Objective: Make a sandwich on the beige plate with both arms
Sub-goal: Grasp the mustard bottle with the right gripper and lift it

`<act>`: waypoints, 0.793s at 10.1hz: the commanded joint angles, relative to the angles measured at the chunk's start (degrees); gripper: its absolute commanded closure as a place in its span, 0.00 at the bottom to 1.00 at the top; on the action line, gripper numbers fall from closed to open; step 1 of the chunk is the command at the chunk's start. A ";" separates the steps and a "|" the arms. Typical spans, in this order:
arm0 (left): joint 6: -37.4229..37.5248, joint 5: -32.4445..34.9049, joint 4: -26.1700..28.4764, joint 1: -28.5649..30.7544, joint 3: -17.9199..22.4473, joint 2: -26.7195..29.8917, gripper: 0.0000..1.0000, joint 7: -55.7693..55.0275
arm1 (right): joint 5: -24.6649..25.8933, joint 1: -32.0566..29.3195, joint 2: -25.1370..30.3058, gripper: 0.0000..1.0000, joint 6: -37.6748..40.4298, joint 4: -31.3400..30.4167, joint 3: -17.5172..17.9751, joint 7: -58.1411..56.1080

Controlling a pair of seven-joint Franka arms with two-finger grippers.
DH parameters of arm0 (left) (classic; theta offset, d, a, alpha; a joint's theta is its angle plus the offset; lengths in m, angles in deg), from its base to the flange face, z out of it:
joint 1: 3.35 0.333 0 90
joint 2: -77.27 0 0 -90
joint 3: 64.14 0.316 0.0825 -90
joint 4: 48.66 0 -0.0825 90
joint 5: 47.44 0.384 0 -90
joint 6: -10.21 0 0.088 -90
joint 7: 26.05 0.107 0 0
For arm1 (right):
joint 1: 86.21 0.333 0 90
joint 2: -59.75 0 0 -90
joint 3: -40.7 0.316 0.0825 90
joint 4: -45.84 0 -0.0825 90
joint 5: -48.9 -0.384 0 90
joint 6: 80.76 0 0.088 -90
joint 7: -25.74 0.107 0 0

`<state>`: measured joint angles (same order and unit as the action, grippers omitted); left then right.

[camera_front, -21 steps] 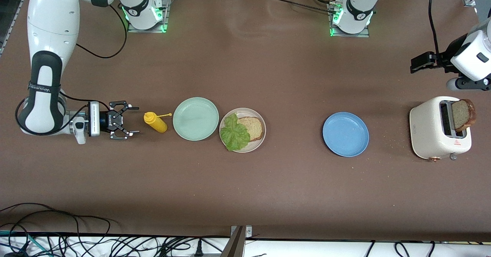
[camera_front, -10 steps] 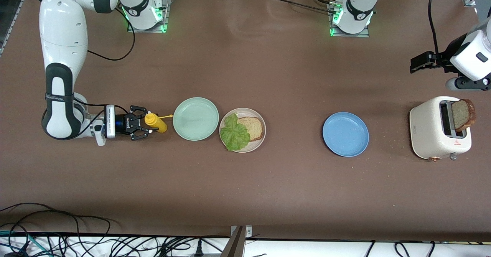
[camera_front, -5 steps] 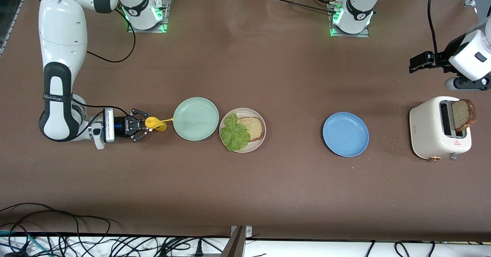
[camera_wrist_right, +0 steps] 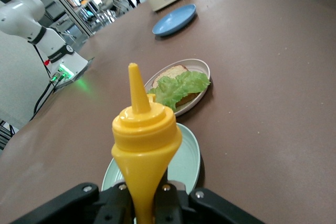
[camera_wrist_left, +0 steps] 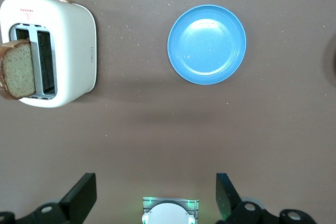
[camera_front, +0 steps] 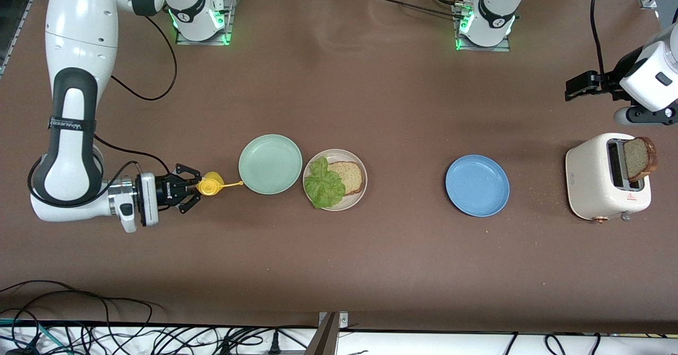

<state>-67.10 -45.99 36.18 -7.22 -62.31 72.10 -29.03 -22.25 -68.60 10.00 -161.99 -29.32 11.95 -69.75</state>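
Right gripper clamping yellow mustard bottle – bottle's base hiding between fingers in wrist view. Beige plate sitting at bottle's 3 o'clock, past green plate, carrying bread slice half-covered by lettuce. Left gripper waiting, fingers spread, cut off by frame edge – second slice poking from toaster.

The right end effector grips a yellow bottle, nozzle toward the green plate. Beside that, the beige plate carries a bread slice and lettuce. The blue plate sits toward the left arm's end of the counter, near a toaster holding bread. The left end effector hangs above.
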 commanded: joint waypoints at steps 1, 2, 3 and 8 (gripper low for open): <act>1.02 0.05 -1.26 -0.27 0.10 -0.37 0.00 -0.18 | 5.11 4.69 -0.25 1.00 -5.30 3.95 -0.61 11.78; 1.02 0.05 -1.26 -0.27 0.10 -0.46 0.00 -0.18 | 9.23 6.62 -0.25 1.00 -7.60 5.97 -0.78 16.17; 1.02 0.05 -1.26 -0.27 0.10 -0.37 0.00 -0.18 | 13.71 8.56 -0.25 1.00 -8.40 7.82 -0.78 21.09; 0.94 0.05 -1.26 -0.27 0.10 -0.37 0.00 -0.18 | 36.30 17.96 0.36 1.00 -9.20 14.60 -1.05 44.31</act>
<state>-67.08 -45.99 36.18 -7.22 -62.31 72.08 -29.03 9.03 -53.27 10.10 -171.70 -16.16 11.70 -30.02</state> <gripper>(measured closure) 0.000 0.938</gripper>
